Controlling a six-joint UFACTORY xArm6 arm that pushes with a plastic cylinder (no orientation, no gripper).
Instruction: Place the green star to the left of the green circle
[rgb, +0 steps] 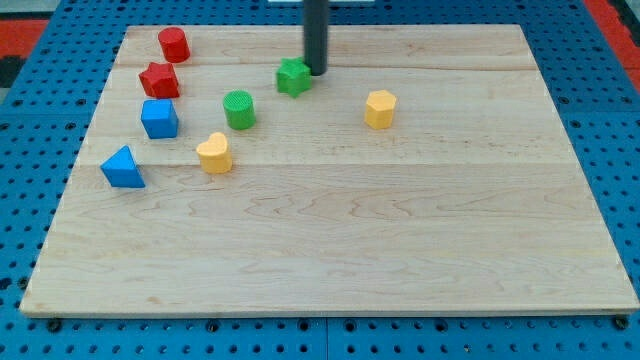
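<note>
The green star (293, 76) lies near the view's top, a little left of centre. The green circle (239, 109) stands below and to the left of it, a short gap apart. My tip (316, 72) is down on the board right beside the star's right side, touching or nearly touching it. The rod rises straight up out of the view's top.
A red cylinder-like block (174, 45) and a red star (159, 80) sit at the top left. A blue cube-like block (159, 118) and a blue triangle (123, 168) lie below them. A yellow heart (214, 153) is below the green circle. A yellow hexagon (380, 109) is right of centre.
</note>
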